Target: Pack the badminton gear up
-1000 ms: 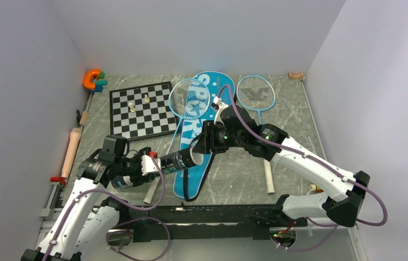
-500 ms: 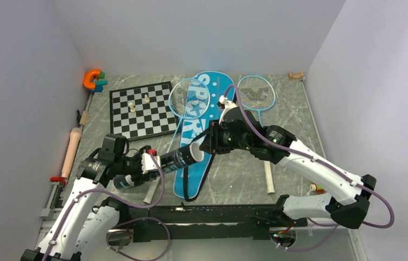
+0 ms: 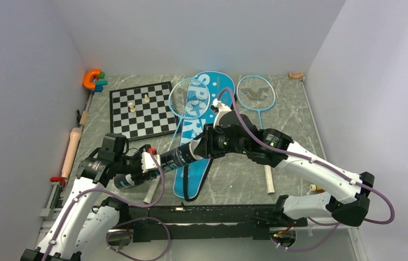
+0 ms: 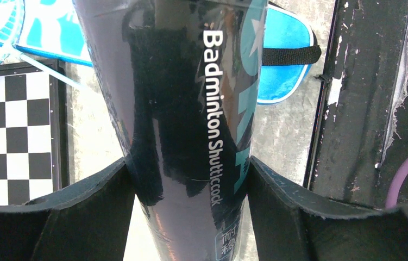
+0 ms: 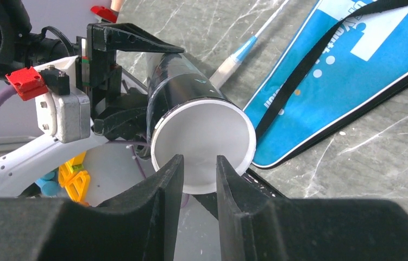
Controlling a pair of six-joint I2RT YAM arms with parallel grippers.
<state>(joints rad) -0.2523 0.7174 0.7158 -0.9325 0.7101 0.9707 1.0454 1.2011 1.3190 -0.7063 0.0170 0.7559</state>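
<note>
Left gripper (image 4: 190, 182) squeezes the black tube (image 3: 182, 157) at its middle, up off the table at 9 o'clock of the blue bag (image 3: 216, 81). Right gripper (image 5: 195, 163) has its fingers nearly together at the tube's white end, can't tell if it's pinching. Tube's prob. light, stiff, shiny-slippery, so hold it mid-body.

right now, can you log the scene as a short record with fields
left tool: shut on the black tube, held off the table
right tool: at the tube's white open end, fingers a narrow gap apart, the tube's rim seen between them
blue bag: flat on the table, below the tube
rackets: two; one head overlaps the bag, the other lies beside it
also there: chessboard, orange clamp
</note>
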